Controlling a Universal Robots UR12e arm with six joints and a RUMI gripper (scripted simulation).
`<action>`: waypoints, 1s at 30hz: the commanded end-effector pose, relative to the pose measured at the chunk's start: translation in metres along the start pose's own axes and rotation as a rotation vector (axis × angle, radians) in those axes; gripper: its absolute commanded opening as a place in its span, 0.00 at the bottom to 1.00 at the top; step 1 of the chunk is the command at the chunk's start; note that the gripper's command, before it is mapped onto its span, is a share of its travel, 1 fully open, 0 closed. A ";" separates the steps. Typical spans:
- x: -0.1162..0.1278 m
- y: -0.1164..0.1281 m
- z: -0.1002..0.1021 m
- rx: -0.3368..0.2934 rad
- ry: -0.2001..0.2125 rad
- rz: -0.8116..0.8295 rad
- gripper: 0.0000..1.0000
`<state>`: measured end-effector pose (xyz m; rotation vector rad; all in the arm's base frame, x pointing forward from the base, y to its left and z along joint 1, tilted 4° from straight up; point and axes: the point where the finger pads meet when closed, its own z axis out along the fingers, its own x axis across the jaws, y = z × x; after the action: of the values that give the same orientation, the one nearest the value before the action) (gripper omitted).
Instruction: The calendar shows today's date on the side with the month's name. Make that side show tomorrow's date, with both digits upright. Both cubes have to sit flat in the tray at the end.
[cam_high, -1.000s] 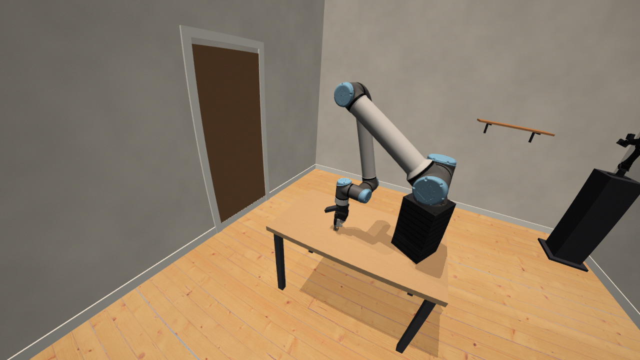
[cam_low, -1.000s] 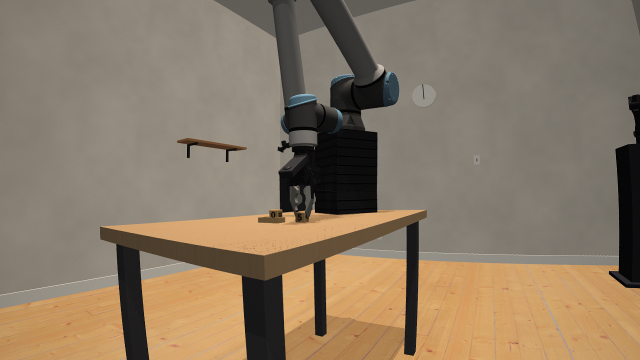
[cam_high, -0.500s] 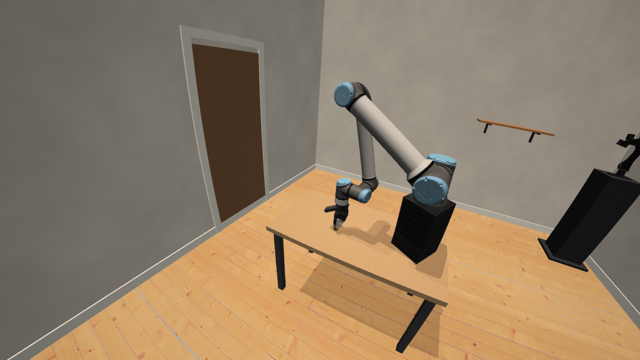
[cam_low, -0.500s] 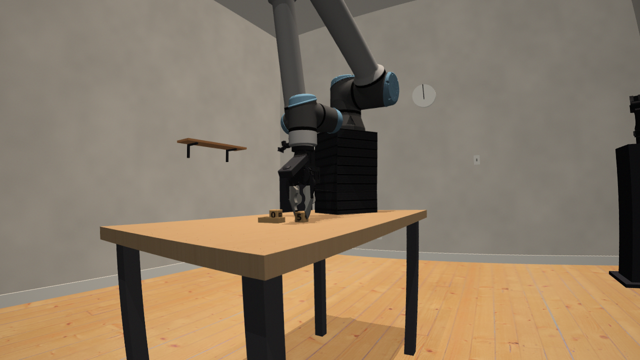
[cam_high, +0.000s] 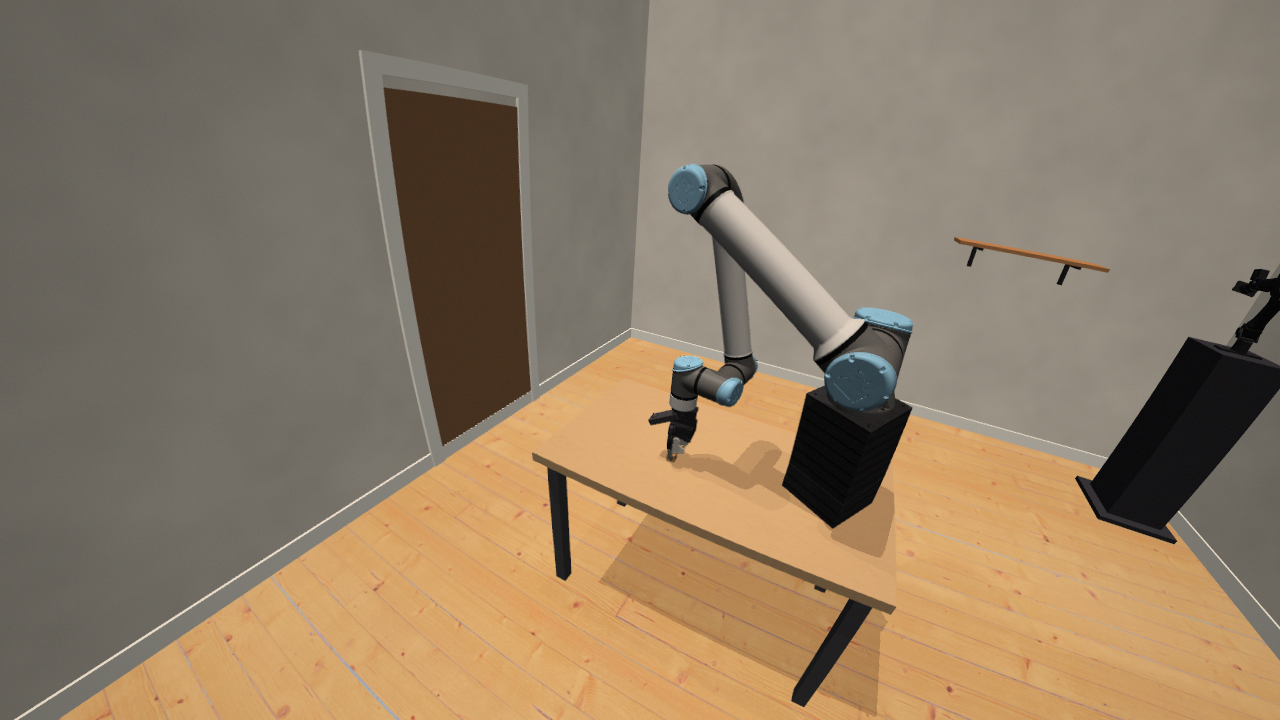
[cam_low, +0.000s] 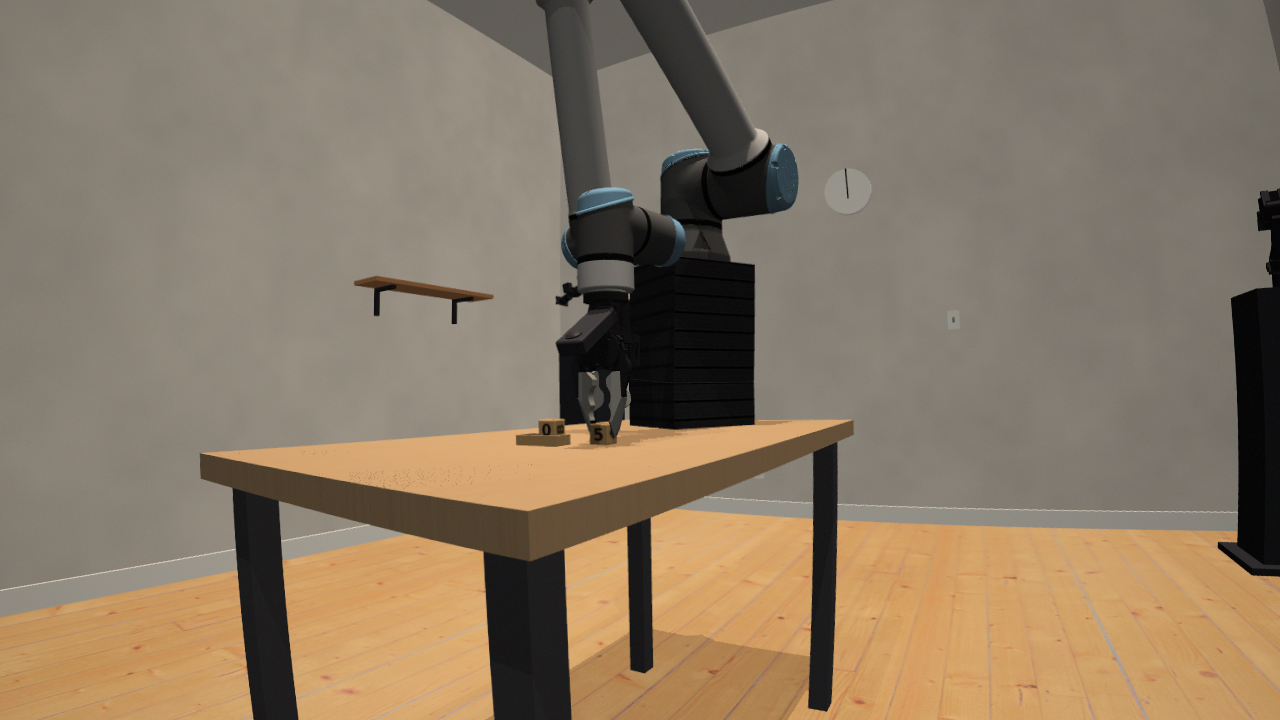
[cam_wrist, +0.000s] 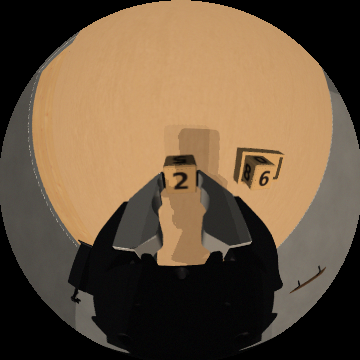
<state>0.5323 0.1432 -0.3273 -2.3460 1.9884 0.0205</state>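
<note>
Basically just a plain wooden counter (cam_low: 501, 501) on black legs, sitting in a grey-walled room with plank flooring, a brown door (cam_high: 460, 259), a small wall shelf (cam_low: 420, 288) and a round clock (cam_low: 847, 190). Black stacked pedestal (cam_low: 693, 340) at the counter's far end, carrying the arm. Hand (cam_low: 601, 420) pointing straight down, clamped narrowly on a number cube (cam_low: 600, 434), 5 facing the exterior view and 2 facing the wrist view; down at the counter or just above it, can't tell whether actually touching. Just beside it, the tray (cam_low: 542, 439) with the other cube (cam_low: 550, 427) in it, showing 0 from outside, 6 and 8 from the wrist. Both well back from the counter's near edge, with lots of bare wood in front and to the left.
</note>
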 end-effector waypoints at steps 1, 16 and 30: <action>-0.001 -0.001 0.000 0.002 0.000 -0.001 0.11; -0.001 -0.002 0.003 0.003 0.000 -0.001 0.11; -0.001 -0.002 0.004 0.003 0.000 -0.001 0.11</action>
<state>0.5318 0.1435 -0.3313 -2.3463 1.9888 0.0217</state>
